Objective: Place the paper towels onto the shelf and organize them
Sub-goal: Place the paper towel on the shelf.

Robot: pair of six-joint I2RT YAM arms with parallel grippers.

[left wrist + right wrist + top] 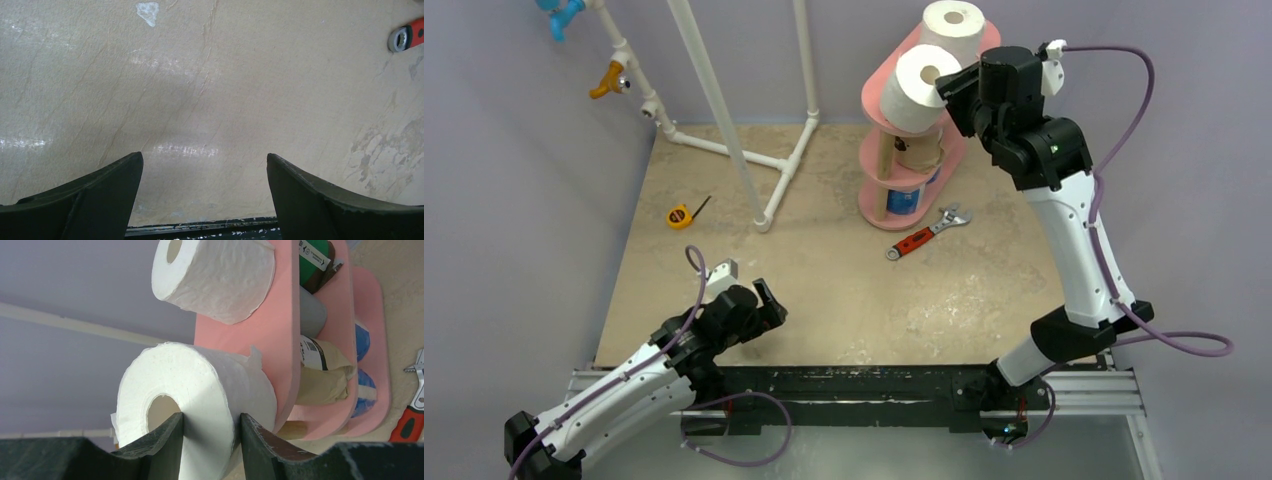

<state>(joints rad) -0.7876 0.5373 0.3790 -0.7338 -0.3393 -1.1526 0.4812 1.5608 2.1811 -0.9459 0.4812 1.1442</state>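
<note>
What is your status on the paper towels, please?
Left gripper open, over the table. Right gripper shut on white roll at the shelf top board, beside another white roll. Wrench on table, clear of the path.

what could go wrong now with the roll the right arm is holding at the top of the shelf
The white roll in the right gripper sits near the end of the top board; let go there, it might tip off. One finger looks tucked into the core, so pulling away could drag the roll along. Pushing further in could knock the other white roll.
</note>
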